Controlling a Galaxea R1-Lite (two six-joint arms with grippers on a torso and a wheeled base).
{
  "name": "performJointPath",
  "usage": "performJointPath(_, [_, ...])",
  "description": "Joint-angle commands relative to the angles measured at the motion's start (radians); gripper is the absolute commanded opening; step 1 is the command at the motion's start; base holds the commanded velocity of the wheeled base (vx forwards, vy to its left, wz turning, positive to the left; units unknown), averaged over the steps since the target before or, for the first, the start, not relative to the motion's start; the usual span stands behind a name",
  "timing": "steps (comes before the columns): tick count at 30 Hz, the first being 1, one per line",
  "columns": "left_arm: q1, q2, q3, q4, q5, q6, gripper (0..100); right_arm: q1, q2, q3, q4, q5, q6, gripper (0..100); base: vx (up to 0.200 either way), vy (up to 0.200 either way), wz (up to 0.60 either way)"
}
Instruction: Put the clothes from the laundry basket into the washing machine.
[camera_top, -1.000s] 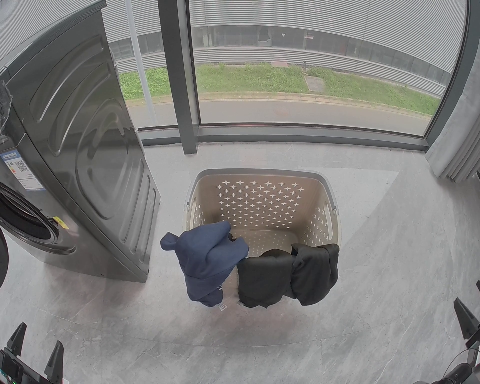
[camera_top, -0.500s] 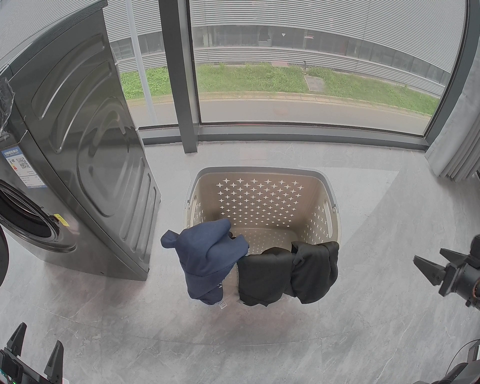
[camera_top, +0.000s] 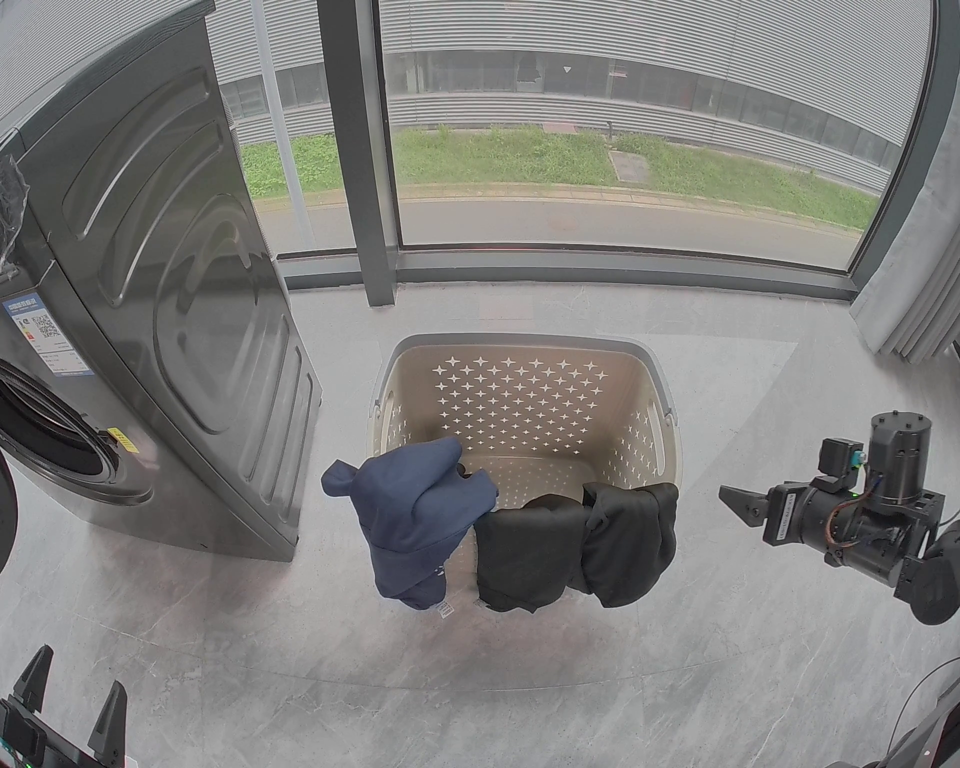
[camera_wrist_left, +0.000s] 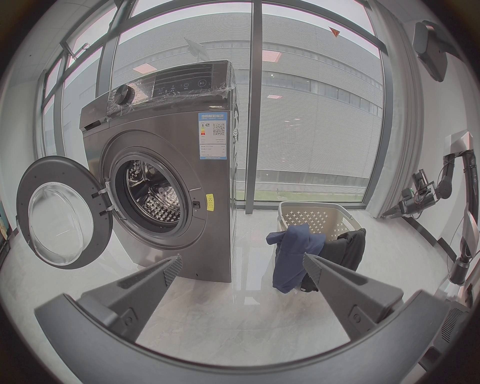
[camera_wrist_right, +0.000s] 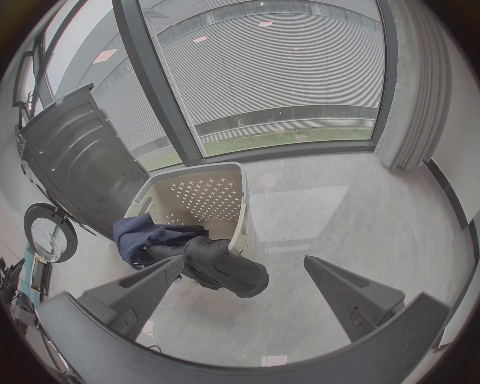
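A beige laundry basket (camera_top: 525, 400) stands on the floor in front of me. A navy garment (camera_top: 415, 515) and a black garment (camera_top: 575, 545) hang over its near rim. The grey washing machine (camera_top: 170, 300) stands to the left; the left wrist view shows its round door (camera_wrist_left: 62, 210) swung open and the drum (camera_wrist_left: 150, 195) bare. My right gripper (camera_top: 735, 500) hovers open to the right of the basket, level with the black garment (camera_wrist_right: 225, 267) and apart from it. My left gripper (camera_top: 75, 690) sits low at the near left, open and holding nothing.
A glass window wall with a dark pillar (camera_top: 360, 150) runs behind the basket. A pale curtain (camera_top: 915, 290) hangs at the far right. Bare grey floor (camera_top: 500, 680) lies between me and the basket, and to its right.
My right arm has come down and swung left toward the basket. The left gripper and the clothes have not moved.
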Motion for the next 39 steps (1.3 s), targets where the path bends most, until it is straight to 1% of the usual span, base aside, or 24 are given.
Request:
performJointPath(1, [0.0, -0.012, 0.016, 0.001, 0.0, -0.001, 100, 0.031, 0.115, -0.033, -0.003, -0.01, 0.011, 100, 0.0, 0.0, 0.0])
performJointPath(9, [0.0, -0.012, 0.016, 0.001, 0.0, -0.002, 100, 0.058, 0.213, -0.066, -0.008, -0.012, 0.019, 100, 0.0, 0.0, 0.0])
performJointPath(12, [0.0, -0.012, 0.016, -0.001, 0.0, -0.002, 100, 0.074, 0.242, -0.069, -0.033, -0.012, 0.027, 100, 0.0, 0.0, 0.0])
performJointPath(22, [0.0, -0.012, 0.016, 0.001, 0.0, 0.001, 100, 0.109, 0.325, -0.068, -0.076, -0.01, 0.03, 100, 0.0, 0.0, 0.0])
performJointPath(33, [0.0, -0.012, 0.016, 0.001, 0.0, 0.002, 100, 0.126, 0.474, -0.126, -0.158, -0.012, 0.027, 100, 0.0, 0.0, 0.0])
performJointPath(36, [0.0, -0.012, 0.016, 0.001, 0.0, 0.001, 100, 0.126, 0.507, -0.139, -0.164, -0.01, 0.024, 100, 0.0, 0.0, 0.0])
performJointPath(39, [0.0, -0.012, 0.016, 0.001, 0.0, 0.001, 100, 0.128, 0.529, -0.174, -0.164, -0.01, 0.024, 100, 0.0, 0.0, 0.0])
